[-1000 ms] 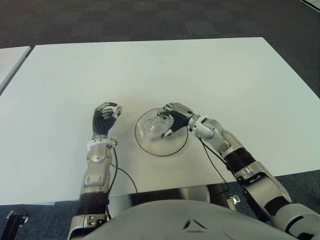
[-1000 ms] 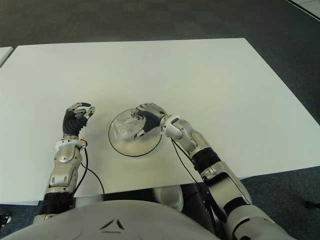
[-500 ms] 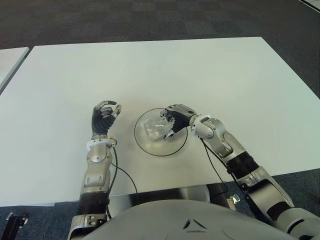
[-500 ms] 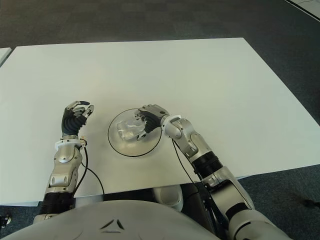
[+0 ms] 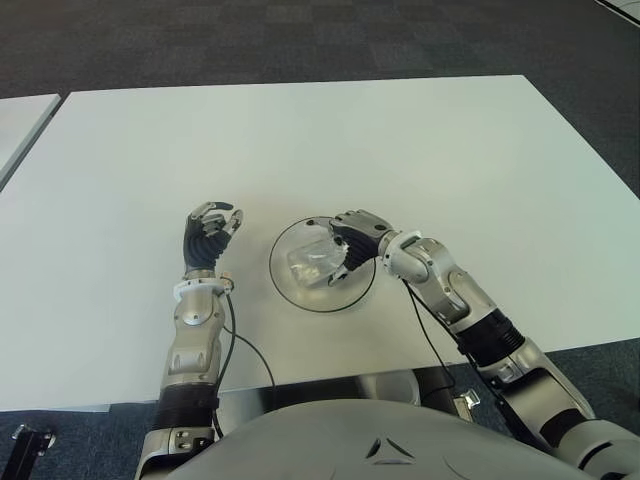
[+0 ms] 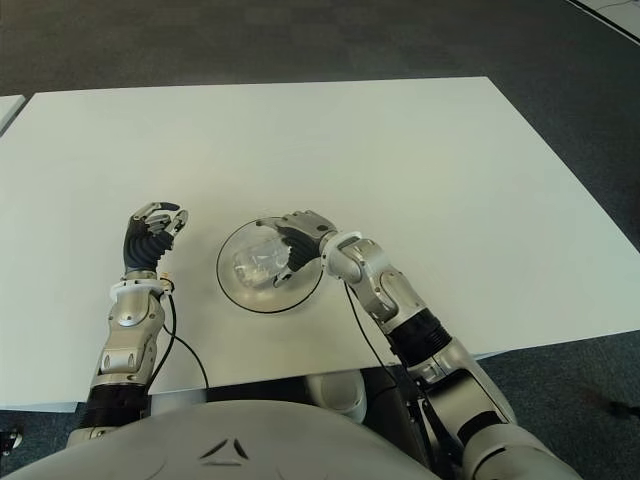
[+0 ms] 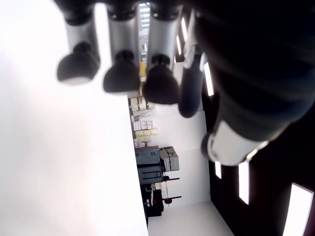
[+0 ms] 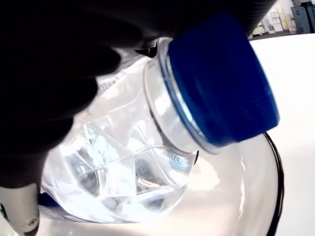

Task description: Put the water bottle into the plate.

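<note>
A clear water bottle (image 5: 310,263) with a blue cap (image 8: 221,78) lies on its side inside the round glass plate (image 5: 322,311) with a dark rim, near the table's front middle. My right hand (image 5: 345,243) reaches over the plate's right side, and its dark fingers (image 8: 54,73) curl around the bottle's upper part beside the cap. The bottle's body (image 8: 123,172) touches the plate's floor. My left hand (image 5: 210,232) shows to the left of the plate with its fingers (image 7: 120,76) loosely bent and nothing in them.
The white table (image 5: 320,140) stretches wide behind and to both sides of the plate. Its front edge (image 5: 330,375) runs close below the plate. A second white table's corner (image 5: 20,120) shows at far left, with dark carpet beyond.
My right hand has drawn a little to the right across the plate, and more of the bottle now shows lying on the plate's left half. The left hand has not moved.
</note>
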Motion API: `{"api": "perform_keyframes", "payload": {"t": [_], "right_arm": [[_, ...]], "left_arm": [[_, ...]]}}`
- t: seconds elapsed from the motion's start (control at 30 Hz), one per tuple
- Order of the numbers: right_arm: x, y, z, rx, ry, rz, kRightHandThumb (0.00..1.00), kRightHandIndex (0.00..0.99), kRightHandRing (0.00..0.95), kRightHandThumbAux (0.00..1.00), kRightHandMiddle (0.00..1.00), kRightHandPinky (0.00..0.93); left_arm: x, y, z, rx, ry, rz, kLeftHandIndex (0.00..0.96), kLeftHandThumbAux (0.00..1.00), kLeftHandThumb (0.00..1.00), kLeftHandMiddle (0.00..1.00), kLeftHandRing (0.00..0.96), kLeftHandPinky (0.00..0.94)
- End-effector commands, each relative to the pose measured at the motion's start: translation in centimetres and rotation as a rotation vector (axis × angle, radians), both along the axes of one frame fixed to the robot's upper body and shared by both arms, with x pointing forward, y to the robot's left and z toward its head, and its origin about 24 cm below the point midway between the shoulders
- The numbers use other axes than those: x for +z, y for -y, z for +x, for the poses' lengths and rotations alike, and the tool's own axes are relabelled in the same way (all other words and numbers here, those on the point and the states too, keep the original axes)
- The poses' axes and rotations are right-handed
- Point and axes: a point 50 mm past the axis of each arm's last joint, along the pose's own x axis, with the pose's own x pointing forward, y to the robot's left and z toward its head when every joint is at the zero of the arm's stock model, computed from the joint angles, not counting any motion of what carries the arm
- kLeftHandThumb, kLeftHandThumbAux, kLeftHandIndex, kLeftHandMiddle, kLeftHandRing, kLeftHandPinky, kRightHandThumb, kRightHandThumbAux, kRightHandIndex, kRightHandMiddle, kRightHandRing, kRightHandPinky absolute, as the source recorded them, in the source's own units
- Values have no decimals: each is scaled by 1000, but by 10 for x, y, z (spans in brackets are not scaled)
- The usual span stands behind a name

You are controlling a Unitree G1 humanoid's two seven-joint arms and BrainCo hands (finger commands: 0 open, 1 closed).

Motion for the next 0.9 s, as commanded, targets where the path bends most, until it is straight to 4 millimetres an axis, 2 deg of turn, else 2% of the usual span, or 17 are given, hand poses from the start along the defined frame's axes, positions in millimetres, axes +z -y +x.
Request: {"api": "perform_keyframes", "payload": {"t": [0.03, 0.33, 0.63, 0.9], "right_arm": [[3, -2, -3, 20, 54, 16, 276, 1, 0, 537, 0, 1], [0, 0, -5, 35, 138, 84, 393, 0, 0, 272, 0, 0], [-2, 1, -6, 19, 166, 141, 456, 0, 0, 169, 0, 0], [-3, 1, -6, -6, 177, 161, 504, 0, 0, 139, 0, 0]], "left_arm": [[-1, 0, 0, -10, -18, 1, 440, 715, 715, 828, 833, 836], [-2, -1, 0, -12, -16, -4, 440, 715, 715, 828, 835, 838], [-1, -1, 0, -11, -8, 6, 439, 715, 714, 833, 841, 847], [-2, -1, -1, -4, -18, 11, 439, 716, 713, 829, 840, 843]]}}
